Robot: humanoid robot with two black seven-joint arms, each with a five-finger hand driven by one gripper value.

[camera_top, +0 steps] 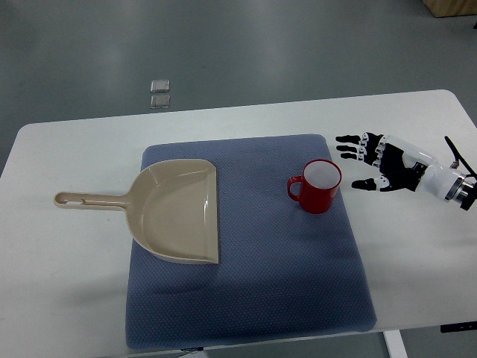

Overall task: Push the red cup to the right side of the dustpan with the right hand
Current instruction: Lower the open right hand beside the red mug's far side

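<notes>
The right hand [376, 160] is hovering open-fingered just right of the red cup [317, 186], needing a low, level nudge toward the dustpan [179, 212].

- The red cup [319, 188] looked glossy, white inside.
- The dustpan [177, 211] was smooth beige plastic.
- The blue mat [283, 283] was textured cloth.
- The white worktop [67, 283] was smooth and matt.

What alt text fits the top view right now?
A red cup stands upright on a blue mat, right of a beige dustpan, on a white table. The right hand, fingers spread, is beside the cup without touching it.
</notes>
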